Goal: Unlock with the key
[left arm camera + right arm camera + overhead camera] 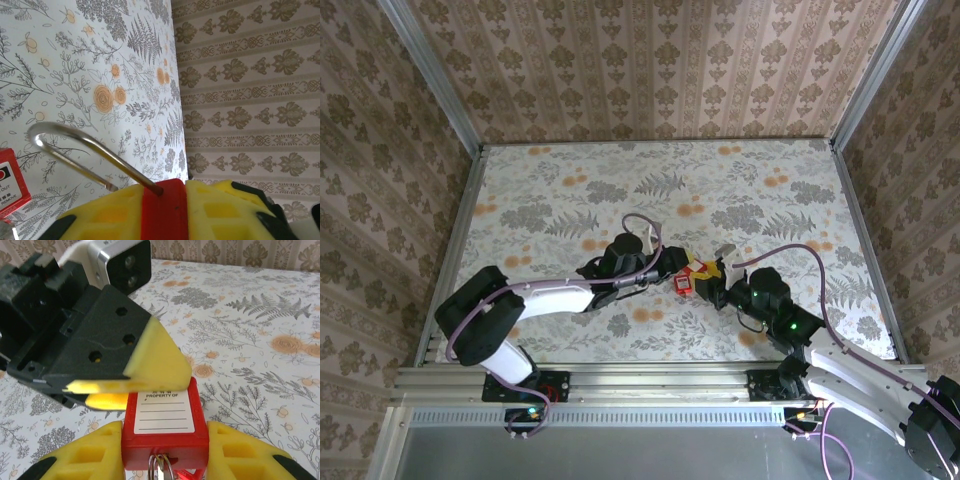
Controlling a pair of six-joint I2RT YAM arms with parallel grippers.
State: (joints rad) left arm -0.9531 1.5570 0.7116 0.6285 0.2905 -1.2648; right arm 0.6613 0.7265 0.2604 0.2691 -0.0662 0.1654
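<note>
Find the padlock (165,415) at the lower centre of the right wrist view. Its red body faces you with the white "PROPERTY OF" label. It sits between the two yellow right fingers (85,457), which press on its left and right edges, so the right fingers are closed on the padlock. A metal key ring (160,469) shows at the bottom edge of the body, between these fingers. You cannot tell whether a key is seated in the lock.

In the upper left of the same view, one yellow tip of the left fingers (155,365) lies against the top end of the padlock body, just above the label.

In the left wrist view, look at the bottom centre. The narrow red side of the padlock stands between the yellow left fingers and touches both, so the left fingers are also closed on the padlock. The steel shackle (75,145) rises from the red body toward the left of the frame and curves back. Its long leg enters the body. Its short leg ends at the upper edge of the left-hand finger, and you cannot tell whether it is seated.

A second red piece with a printed white label (10,185) sits at the left edge of this view, against the floral bench (100,50).
</note>
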